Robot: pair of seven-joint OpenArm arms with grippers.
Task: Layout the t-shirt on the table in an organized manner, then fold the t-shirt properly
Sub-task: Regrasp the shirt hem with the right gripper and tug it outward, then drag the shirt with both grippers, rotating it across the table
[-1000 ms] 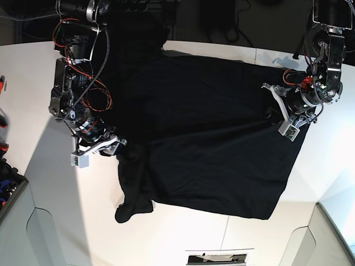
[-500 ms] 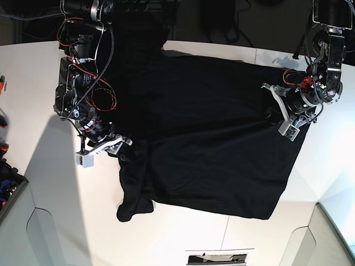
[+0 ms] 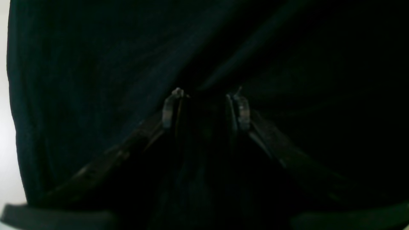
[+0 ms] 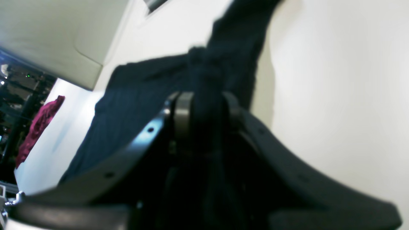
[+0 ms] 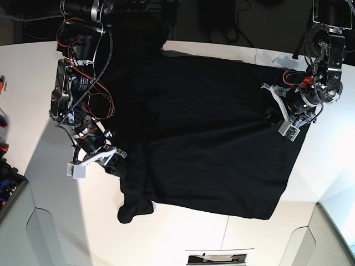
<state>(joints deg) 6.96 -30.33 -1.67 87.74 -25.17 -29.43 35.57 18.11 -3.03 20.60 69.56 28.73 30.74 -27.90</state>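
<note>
The black t-shirt (image 5: 205, 127) lies mostly spread, plain side up, on the white table (image 5: 50, 83). Its near left corner is bunched into a lump. My right gripper (image 5: 105, 162) sits at the shirt's left edge. In the right wrist view, this gripper (image 4: 204, 102) is shut on a bunched ridge of t-shirt (image 4: 143, 86) cloth over the table (image 4: 335, 80). My left gripper (image 5: 273, 113) is raised over the shirt's right edge. In the left wrist view, the left gripper (image 3: 206, 95) pinches dark t-shirt (image 3: 96, 64) cloth, with creases running out from its fingertips.
A dark red cloth (image 4: 38, 124) lies far off on the table. A bin of blue items (image 5: 8, 188) and red objects (image 5: 3, 119) sit at the left edge. A white label (image 5: 216, 257) lies at the front edge. The table's front corners are cut off.
My right gripper has slid forward along the shirt's left edge and closed onto the cloth. The left arm has not moved.
</note>
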